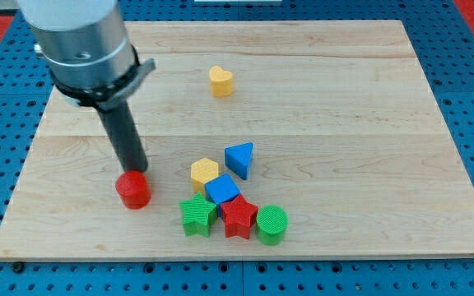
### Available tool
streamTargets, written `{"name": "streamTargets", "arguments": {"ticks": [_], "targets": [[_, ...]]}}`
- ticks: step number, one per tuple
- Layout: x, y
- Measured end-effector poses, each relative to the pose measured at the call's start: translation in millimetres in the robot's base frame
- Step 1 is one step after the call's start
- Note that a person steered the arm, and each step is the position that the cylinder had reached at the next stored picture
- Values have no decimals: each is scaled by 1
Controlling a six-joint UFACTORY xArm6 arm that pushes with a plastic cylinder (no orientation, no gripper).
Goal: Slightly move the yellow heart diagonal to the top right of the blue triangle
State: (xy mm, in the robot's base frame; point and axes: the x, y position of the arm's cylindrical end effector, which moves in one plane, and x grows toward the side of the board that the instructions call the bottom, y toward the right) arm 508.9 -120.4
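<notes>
The yellow heart lies near the view's top centre of the wooden board. The blue triangle lies well below it, slightly to the right, at the top right of a cluster of blocks. My tip is at the view's left, touching the top edge of a red cylinder. It is far from the heart and left of the triangle.
Below the triangle sit a yellow hexagon, a blue cube, a green star, a red star and a green cylinder. The arm's grey body fills the view's top left.
</notes>
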Motion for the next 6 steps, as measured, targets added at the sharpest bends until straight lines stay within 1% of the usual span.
{"name": "streamTargets", "arguments": {"ticks": [1, 2, 3, 4, 5, 6], "targets": [[-29, -28], [-63, 25], [-112, 80], [-111, 22], [-158, 111], [-192, 224]]}}
